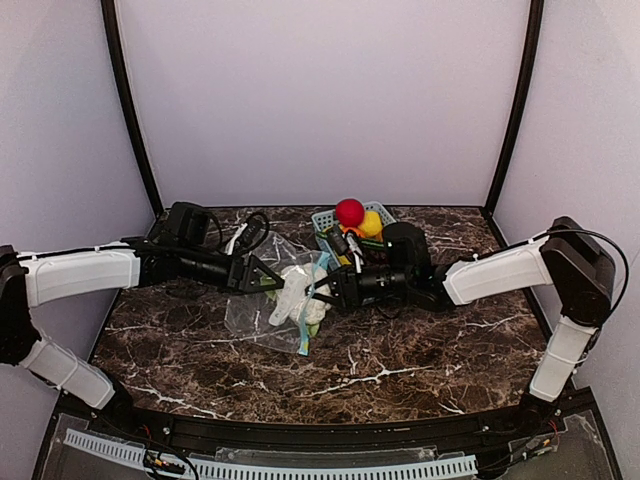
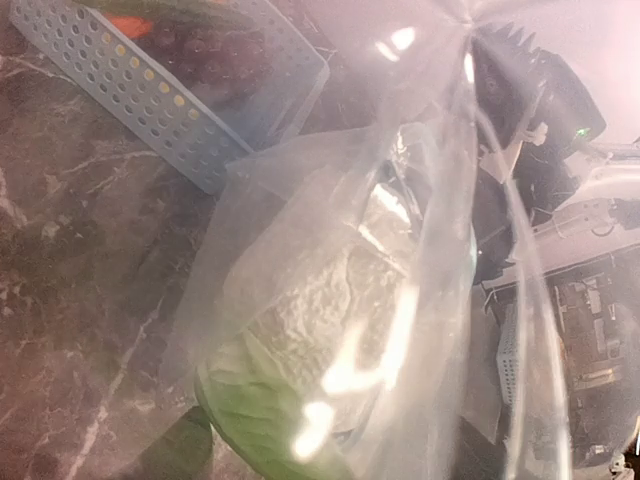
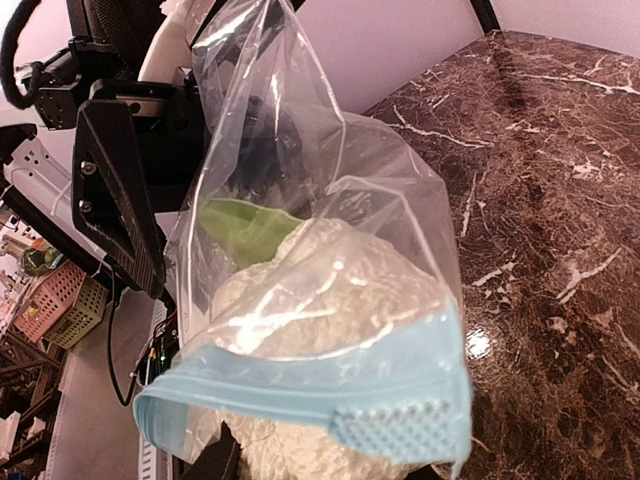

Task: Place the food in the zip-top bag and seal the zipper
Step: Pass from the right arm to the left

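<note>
The clear zip-top bag (image 1: 255, 315) lies mid-table with its upper edge lifted. My left gripper (image 1: 256, 272) is shut on that edge; in the left wrist view plastic covers the middle and the table and basket show around it. My right gripper (image 1: 322, 290) is shut on the white cauliflower (image 1: 293, 290) and holds it in the bag's mouth. The cauliflower (image 3: 320, 300) sits partly under the light-blue zipper (image 3: 300, 395), which hangs open across it. A light-green piece (image 3: 245, 225) lies inside the bag behind it and also shows in the left wrist view (image 2: 255, 410). The yellow banana (image 1: 370, 226) is in the basket.
A light-blue lattice basket (image 1: 322, 219) stands at the back centre, just behind my right gripper. It holds a red ball-like fruit (image 1: 349, 211) and dark items. The basket (image 2: 150, 95) is close to the bag. Dark marble table (image 1: 420, 350) extends to the front and sides.
</note>
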`<state>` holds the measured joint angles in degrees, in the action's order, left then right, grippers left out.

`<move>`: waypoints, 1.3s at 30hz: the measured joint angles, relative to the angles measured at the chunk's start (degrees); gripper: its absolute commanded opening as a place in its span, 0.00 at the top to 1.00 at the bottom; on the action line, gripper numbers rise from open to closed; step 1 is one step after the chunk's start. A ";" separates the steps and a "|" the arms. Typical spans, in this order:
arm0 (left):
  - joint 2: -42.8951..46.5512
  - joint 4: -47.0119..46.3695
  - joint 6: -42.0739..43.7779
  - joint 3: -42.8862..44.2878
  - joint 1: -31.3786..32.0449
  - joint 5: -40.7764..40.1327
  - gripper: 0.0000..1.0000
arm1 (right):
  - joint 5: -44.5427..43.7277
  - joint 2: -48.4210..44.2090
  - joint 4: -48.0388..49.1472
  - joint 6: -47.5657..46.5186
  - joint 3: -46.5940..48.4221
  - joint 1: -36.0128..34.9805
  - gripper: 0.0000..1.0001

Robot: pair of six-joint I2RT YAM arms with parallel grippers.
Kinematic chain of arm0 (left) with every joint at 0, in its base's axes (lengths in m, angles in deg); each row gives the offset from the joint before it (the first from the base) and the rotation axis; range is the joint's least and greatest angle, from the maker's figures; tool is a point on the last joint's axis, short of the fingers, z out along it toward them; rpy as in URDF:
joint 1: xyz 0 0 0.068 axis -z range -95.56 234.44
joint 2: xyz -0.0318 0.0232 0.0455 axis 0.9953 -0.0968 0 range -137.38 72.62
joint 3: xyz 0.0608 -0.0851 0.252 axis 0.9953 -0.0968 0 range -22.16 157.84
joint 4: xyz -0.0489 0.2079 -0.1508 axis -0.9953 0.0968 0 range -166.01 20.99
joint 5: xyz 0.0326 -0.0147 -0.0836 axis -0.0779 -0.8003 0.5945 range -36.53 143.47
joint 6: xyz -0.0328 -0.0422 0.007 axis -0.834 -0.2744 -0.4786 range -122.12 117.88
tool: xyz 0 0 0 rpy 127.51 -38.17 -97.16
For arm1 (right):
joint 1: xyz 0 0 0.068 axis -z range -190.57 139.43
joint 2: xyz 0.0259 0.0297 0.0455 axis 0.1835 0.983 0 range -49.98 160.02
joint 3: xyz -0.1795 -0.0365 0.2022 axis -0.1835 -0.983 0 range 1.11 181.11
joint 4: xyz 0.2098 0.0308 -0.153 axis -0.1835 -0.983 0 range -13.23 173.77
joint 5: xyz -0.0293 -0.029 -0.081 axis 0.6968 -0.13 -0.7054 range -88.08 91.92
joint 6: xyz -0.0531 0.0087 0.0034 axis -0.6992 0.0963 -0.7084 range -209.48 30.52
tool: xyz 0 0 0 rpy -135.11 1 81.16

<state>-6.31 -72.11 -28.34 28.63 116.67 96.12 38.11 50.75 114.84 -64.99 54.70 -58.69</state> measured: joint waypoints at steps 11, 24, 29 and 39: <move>-1.46 -4.17 -2.34 -0.02 1.53 0.92 0.31 | 0.33 -0.04 -0.02 0.87 0.94 0.00 1.00; -2.99 -3.80 -1.01 1.73 3.04 0.52 0.27 | 3.02 -2.78 0.57 3.67 0.90 -0.04 1.00; -3.23 -5.42 -1.66 1.73 4.37 1.90 0.26 | 3.34 -2.93 0.72 3.65 0.90 -0.22 1.00; -4.33 -12.24 -5.86 1.66 7.02 4.57 0.31 | 5.16 -2.93 3.04 4.11 2.23 -1.38 1.00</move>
<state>-10.64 -84.35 -34.20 30.29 123.69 100.69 43.27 47.82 117.88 -60.88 56.93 -60.07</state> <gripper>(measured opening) 0.750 0.311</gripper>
